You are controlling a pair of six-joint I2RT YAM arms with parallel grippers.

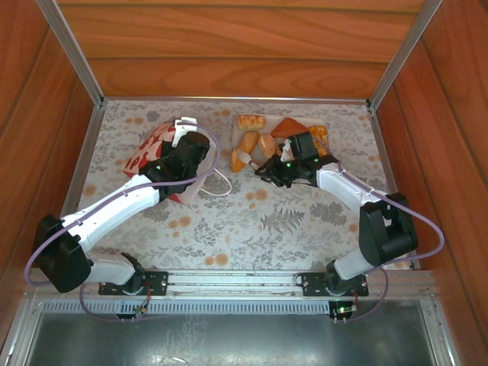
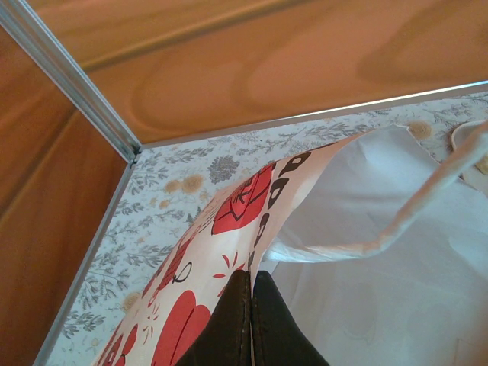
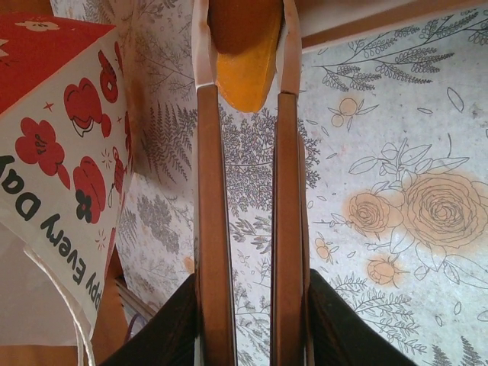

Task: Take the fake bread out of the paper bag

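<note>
Now note the left gripper (image 2: 251, 293) pinched shut on the rim of the paper bag (image 2: 229, 213). Note the right gripper (image 3: 253, 320) closed on the tongs (image 3: 213, 229), tips nipping one piece of fake bread (image 3: 240, 76) straight ahead, long axis roughly in line with the tongs, bag just to their left. Carry right and away toward the tray (image 1: 268, 122), the likely drop spot; place between the pieces already lying there, short of the back wall.

Both arms (image 1: 114, 204) are white with black joints (image 1: 385, 229) and lilac cables (image 1: 441, 238).
</note>
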